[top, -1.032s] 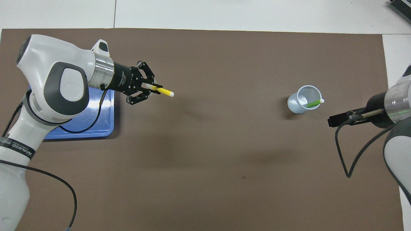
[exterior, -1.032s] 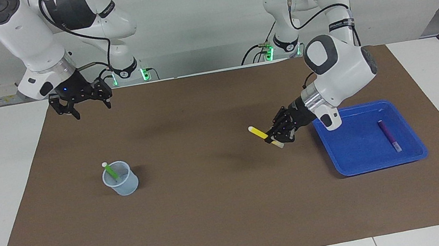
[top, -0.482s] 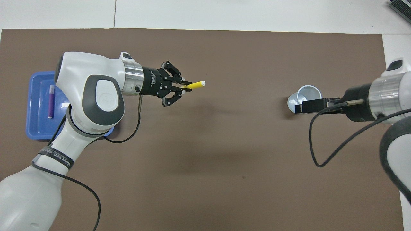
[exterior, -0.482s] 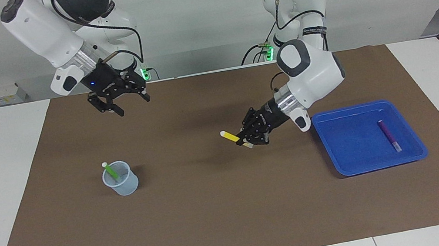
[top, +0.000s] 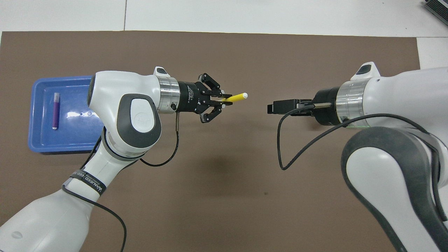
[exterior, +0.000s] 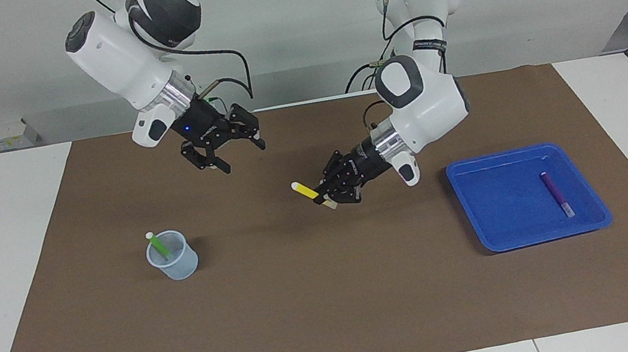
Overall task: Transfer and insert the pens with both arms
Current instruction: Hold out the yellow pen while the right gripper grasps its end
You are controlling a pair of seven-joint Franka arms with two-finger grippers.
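Note:
My left gripper (exterior: 322,198) is shut on the yellow pen (exterior: 305,190) and holds it tilted above the middle of the brown mat, its white cap pointing toward the right arm's end; both show in the overhead view, the gripper (top: 224,100) and the pen (top: 236,97). My right gripper (exterior: 245,157) is open and empty in the air, a short gap from the pen's cap, and seen edge-on from overhead (top: 275,106). The green pen (exterior: 158,245) stands in a clear cup (exterior: 177,264). The purple pen (exterior: 556,193) lies in the blue tray (exterior: 534,235).
The brown mat (exterior: 335,311) covers most of the white table. The tray (top: 70,147) sits at the left arm's end, with the purple pen (top: 55,111) in it. The cup is at the right arm's end and is hidden under the right arm from overhead.
My left gripper carried the yellow pen from beside the tray to over the mat's middle. My right gripper swung from the table's end toward the middle, facing the pen.

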